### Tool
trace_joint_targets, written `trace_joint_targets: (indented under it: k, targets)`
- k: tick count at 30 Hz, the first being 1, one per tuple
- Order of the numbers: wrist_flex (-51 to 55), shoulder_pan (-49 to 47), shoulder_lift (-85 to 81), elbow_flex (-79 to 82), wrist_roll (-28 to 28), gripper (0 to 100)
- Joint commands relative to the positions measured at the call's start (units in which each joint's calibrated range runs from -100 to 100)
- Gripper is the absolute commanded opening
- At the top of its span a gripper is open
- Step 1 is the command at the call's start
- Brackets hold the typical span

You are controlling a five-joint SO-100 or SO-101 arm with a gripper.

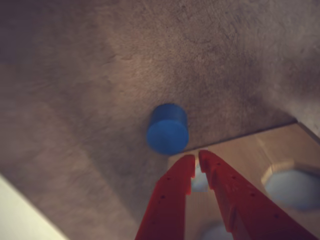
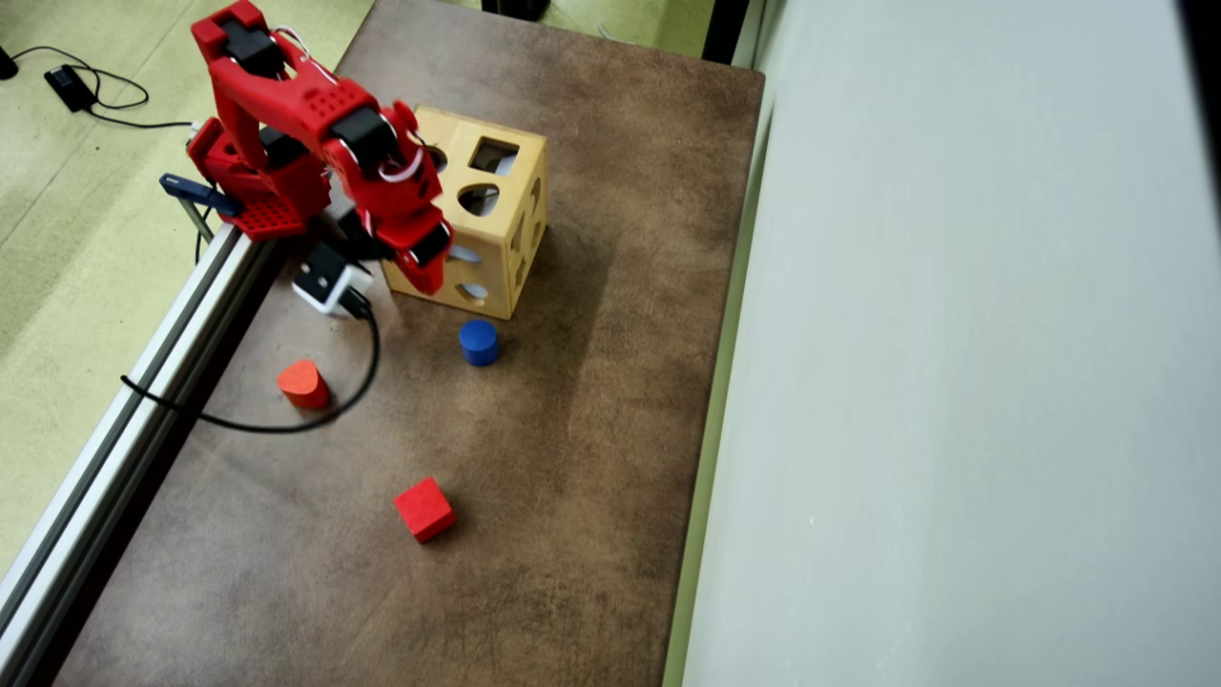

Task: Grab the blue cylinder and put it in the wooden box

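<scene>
Your red two-finger hand (image 1: pixel 197 158) hangs in front of the side face of the large light-wood box with shaped holes (image 2: pixel 496 205). The fingers (image 1: pixel 172 192) stand almost closed, only a thin slit between the tips, and they hold nothing.

The small dark-blue cylinder (image 1: pixel 167 128) stands upright on the brown mottled counter (image 2: pixel 572 458), just beyond the fingertips in the wrist view and slightly to their left, close to the box's edge but apart from the hand. In the overhead view the cylinder (image 2: pixel 478 342) sits just below the box's lower corner, and the hand (image 2: pixel 429 277) lies up and to the left of it, in front of the box's side face.

Further off on the counter you have a red rounded-wedge block (image 2: pixel 303 384) (beside a black cable (image 2: pixel 367 367)) and a red cube (image 2: pixel 424 509), both well apart from the hand.
</scene>
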Motion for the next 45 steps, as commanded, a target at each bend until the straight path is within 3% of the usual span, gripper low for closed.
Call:
trace_joint_targets:
  k: [1,7,20,42,45]
  targets:
    - [-2.5,-1.1,2.7,-2.8,1.3,3]
    - [-3.8,-5.6,4.6,-2.8,4.0,3]
    - [-11.2,-6.7,7.5,-2.8,4.2,3]
    - [-9.9,-5.8,8.1,-1.8,3.7,3]
    - [-6.2,-5.8,8.1,-2.9,3.0,7]
